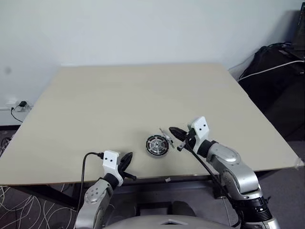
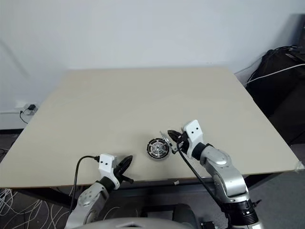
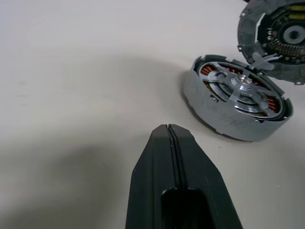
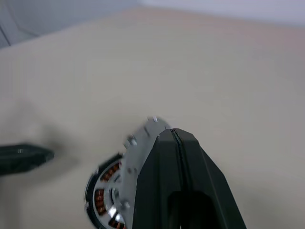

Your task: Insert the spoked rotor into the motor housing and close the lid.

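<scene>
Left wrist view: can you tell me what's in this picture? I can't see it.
A round motor housing lies on a pale table, with the spoked rotor already sitting inside its ring of copper windings. Just past it, the silver lid is tilted up on edge above the housing's far side, not yet closed. The left gripper is shut, empty, short of the housing.

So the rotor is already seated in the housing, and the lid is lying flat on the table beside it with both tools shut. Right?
Not quite: the lid is not lying flat. The left wrist view shows it tilted up on edge above the motor housing, at the right tool. The spoked rotor is seated, and both tools, including the left tool, are shut.
</scene>
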